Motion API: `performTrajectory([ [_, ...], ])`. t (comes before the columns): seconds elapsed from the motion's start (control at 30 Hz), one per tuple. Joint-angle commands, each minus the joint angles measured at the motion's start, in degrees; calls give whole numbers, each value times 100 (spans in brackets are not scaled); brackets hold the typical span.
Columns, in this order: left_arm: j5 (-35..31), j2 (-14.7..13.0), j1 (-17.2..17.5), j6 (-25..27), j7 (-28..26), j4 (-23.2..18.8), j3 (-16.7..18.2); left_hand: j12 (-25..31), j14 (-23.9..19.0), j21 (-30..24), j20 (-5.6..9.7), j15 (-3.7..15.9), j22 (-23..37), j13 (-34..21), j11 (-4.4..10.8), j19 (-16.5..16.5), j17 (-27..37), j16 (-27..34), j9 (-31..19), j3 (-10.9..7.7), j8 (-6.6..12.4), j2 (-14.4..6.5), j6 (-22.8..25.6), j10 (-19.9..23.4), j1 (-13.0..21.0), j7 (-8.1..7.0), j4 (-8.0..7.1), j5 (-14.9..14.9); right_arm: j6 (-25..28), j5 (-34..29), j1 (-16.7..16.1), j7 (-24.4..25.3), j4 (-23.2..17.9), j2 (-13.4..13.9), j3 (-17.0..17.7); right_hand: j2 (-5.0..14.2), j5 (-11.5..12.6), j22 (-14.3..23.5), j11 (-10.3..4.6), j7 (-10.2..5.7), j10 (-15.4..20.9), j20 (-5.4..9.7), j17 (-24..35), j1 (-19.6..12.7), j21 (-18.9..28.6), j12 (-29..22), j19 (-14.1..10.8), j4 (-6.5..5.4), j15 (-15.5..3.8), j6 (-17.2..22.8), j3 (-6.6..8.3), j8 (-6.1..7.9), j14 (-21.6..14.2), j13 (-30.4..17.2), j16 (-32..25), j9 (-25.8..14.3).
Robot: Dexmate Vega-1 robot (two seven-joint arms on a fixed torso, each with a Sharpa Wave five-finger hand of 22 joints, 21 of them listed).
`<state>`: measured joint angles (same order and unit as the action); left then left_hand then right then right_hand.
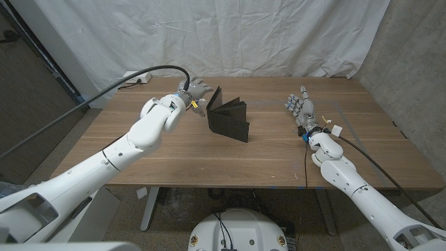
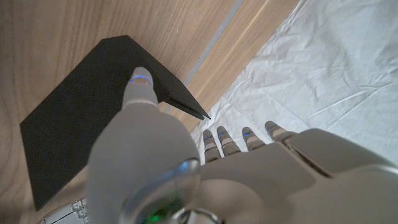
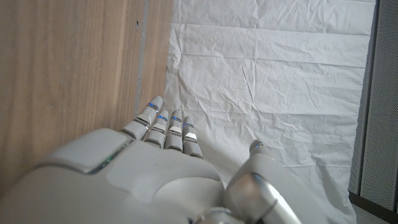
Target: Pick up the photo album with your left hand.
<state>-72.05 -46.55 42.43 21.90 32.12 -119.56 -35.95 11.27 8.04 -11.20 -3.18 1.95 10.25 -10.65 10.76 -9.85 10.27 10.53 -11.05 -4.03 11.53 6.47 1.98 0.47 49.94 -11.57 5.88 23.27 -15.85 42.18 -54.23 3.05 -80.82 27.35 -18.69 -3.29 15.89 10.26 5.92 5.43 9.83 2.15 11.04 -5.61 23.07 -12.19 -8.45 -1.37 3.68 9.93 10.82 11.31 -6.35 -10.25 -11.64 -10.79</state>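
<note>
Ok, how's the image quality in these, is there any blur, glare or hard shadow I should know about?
Head view: even, soft light, sharp throughout, only a faint shadow under the photo album on the table. Left wrist view: the left hand is close and soft-focused, the album's black cover shows almost no detail. Right wrist view: the right hand is blurred up close, the white backdrop stays crisp, no glare.
</note>
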Motion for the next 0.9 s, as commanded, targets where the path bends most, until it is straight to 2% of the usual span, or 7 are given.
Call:
performTrajectory([
  [0.03, 223, 129, -119, -227, -219, 302, -126, 50, -48, -17, 26, 236, 14, -12, 47, -285, 12, 44, -32, 36, 38, -39, 92, 62, 60, -46, 21, 2, 36, -5, -12, 47, -33, -5, -3, 58, -3, 16, 6, -1, 26, 27, 29, -28, -25, 26, -52, 5, 23, -1, -30, 1, -37, -26, 9, -8],
  [0.43, 474, 138, -218, -304, -403, 490, -218, 120, -292, -35, 12, 336, 13, -9, 127, -233, 8, 105, -29, 75, 125, -128, 431, 343, 181, -97, 23, 0, 66, 0, -9, 81, -38, -25, -14, 63, -10, 17, 5, -6, 24, 29, 29, -30, -50, 27, -59, 8, 23, -9, -41, -1, -35, -27, 12, -8],
  [0.9, 681, 267, -445, -412, -599, 854, -477, 156, -468, -54, 17, 416, 12, -11, 140, -154, 4, 123, -30, 111, 186, -192, 738, 579, 271, -101, 21, -1, 95, -3, 131, 24, 145, -103, -71, 71, -18, 18, 9, -9, 21, 27, 29, -32, -77, 28, -70, 11, 25, -2, -51, 2, -38, -27, 13, -9],
])
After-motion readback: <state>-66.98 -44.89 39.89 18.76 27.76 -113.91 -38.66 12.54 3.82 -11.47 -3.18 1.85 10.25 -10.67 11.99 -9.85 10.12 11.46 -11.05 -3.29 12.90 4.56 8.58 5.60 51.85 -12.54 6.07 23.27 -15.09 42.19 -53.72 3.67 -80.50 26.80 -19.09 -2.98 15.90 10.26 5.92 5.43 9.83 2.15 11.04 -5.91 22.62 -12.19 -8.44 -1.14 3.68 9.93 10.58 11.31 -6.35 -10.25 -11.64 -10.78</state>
